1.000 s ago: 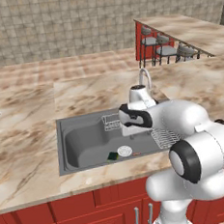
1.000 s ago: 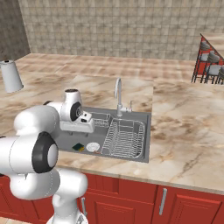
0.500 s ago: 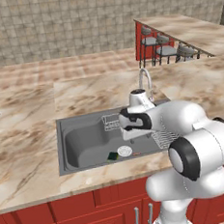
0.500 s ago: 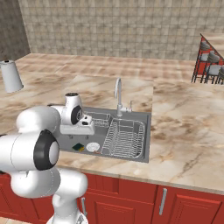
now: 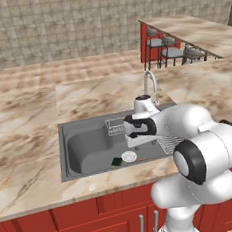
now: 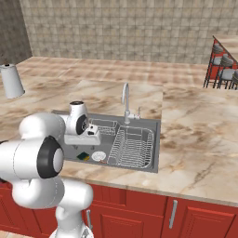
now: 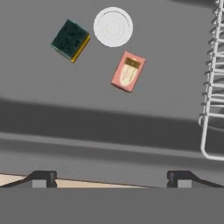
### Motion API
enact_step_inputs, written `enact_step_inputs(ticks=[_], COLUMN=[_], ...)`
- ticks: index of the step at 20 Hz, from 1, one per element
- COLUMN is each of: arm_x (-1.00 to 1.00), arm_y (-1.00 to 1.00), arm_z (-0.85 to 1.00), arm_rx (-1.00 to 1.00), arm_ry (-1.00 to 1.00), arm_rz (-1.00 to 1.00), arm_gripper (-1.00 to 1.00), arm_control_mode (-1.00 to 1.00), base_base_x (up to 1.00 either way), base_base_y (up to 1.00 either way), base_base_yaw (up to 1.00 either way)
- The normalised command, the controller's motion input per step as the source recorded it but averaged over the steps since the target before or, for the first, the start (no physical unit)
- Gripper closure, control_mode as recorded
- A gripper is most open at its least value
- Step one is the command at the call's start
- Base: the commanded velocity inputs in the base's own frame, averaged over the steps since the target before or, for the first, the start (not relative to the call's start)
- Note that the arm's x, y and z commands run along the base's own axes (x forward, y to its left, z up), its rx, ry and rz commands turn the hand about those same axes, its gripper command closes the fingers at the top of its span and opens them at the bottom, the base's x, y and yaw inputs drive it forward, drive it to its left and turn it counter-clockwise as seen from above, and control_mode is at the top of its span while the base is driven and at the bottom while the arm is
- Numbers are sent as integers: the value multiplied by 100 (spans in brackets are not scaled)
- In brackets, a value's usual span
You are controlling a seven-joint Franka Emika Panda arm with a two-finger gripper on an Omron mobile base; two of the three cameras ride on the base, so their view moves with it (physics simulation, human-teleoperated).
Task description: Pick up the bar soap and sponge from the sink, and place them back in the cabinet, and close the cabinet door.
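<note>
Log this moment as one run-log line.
stage: approach | tool: open, above sink | sponge, bar soap: on sink floor beside drain | held: nothing

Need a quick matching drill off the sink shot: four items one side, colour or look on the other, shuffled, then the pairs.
Things:
1. sponge
2. bar soap
3. drain
4. wire rack

Looks:
A. round, white
B. pinkish, flat rectangle
C. dark green top, yellow edge
D. white bars along the basin's side

Pairs: 1-C, 2-B, 3-A, 4-D
</note>
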Motion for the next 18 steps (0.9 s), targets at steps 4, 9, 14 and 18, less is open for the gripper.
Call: enact_step_inputs(ticks=[4,9,14,18], arm_x=[11,25,32,27], arm_y=[0,0,0,-3], arm_z=[-3,0,0,0], arm_rx=[1,1,1,1], arm_ry=[0,0,0,0], arm_rz=[0,0,0,0], arm_gripper=[-100,-100,-100,-100], arm_control_mode=[-100,-100,-100,-100], base_base_x=[0,0,0,0], base_base_y=[0,0,0,0], base_base_yaw=[0,0,0,0])
